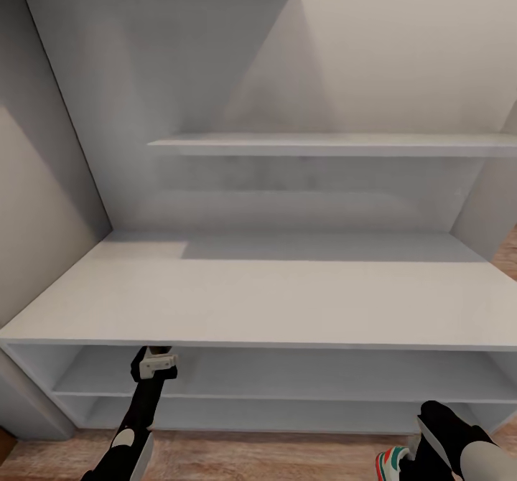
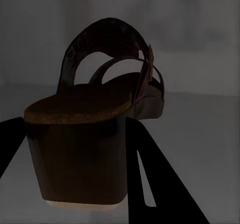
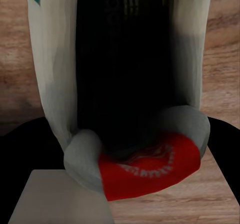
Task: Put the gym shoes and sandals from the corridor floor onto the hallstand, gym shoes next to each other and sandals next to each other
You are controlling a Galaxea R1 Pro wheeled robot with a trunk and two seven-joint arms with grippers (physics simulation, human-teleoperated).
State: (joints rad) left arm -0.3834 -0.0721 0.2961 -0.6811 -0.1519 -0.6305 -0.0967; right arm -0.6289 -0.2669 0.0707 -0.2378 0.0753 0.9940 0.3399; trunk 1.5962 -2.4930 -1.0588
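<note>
Clenched on a brown sandal (image 2: 100,124), the left claw (image 1: 154,363) is reaching under the hallstand (image 1: 273,301) top; toe pointing inward. Right claw (image 3: 120,184) is gripping a gym shoe (image 3: 135,108) at lower right.

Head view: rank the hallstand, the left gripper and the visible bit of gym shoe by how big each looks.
1. hallstand, by far the largest.
2. left gripper and gym shoe: both small and look about alike. The shoe is cut by the frame edge and the right arm, so I won't rank them.
</note>
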